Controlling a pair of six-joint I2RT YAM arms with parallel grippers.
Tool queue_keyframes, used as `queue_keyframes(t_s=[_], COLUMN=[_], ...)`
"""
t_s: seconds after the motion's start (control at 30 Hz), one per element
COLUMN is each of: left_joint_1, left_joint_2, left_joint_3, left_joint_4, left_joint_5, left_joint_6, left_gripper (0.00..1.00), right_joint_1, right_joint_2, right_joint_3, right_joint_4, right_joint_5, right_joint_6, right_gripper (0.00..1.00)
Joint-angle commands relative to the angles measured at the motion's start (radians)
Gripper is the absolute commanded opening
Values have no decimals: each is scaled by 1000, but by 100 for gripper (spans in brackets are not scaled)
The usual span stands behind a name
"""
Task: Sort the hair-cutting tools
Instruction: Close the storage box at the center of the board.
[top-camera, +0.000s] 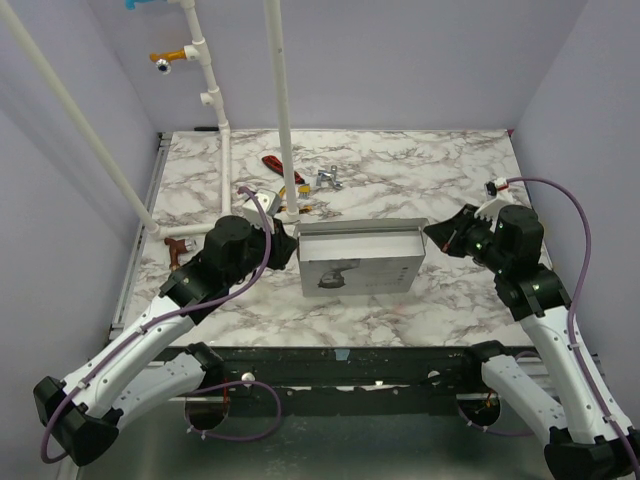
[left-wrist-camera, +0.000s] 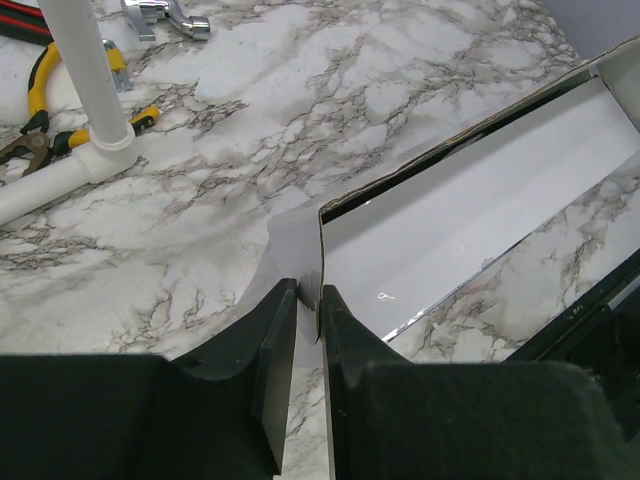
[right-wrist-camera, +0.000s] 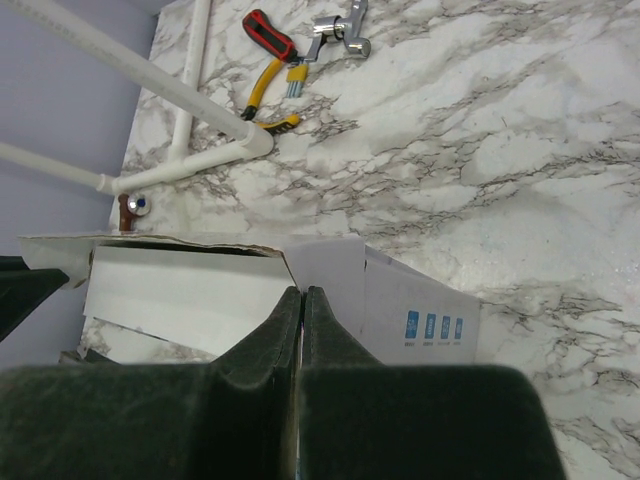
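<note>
Top view: box (top-camera: 355, 265) with a clipper printed on its face sits mid-counter (top-camera: 420, 175). Left gripper (top-camera: 292, 247) is at its left end, right gripper (top-camera: 432, 236) at its right end.
Left wrist: fingers (left-wrist-camera: 272, 340) clamped on the box's end wall.
Right wrist: jaws together at an end flap (right-wrist-camera: 335, 280); whether they pinch it is unclear.
Hair-cutting tools hidden in every view.

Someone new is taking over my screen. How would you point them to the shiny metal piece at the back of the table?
Find the upright white pipe on the marble table. Right of its foot, behind the grey box, lies the metal piece. It alone is bare chrome; the red-handled tool and yellow pliers beside it have coloured grips.
</note>
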Motion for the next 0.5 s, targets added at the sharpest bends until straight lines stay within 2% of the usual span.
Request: queue_keyframes(t_s=[0.0, 0.47], left_joint_1=[5, 5], left_joint_2=[13, 31], left_joint_3=[37, 44], left_joint_4=[25, 22], left_joint_5=[-12, -27], left_joint_6=[4, 7], left_gripper=[17, 14], right_joint_1=[1, 2], right_joint_2=[5, 24], right_joint_3=[40, 80], right_joint_4=[-7, -49], right_joint_5=[-43, -16], right_joint_6=[26, 17], right_gripper=[1, 1])
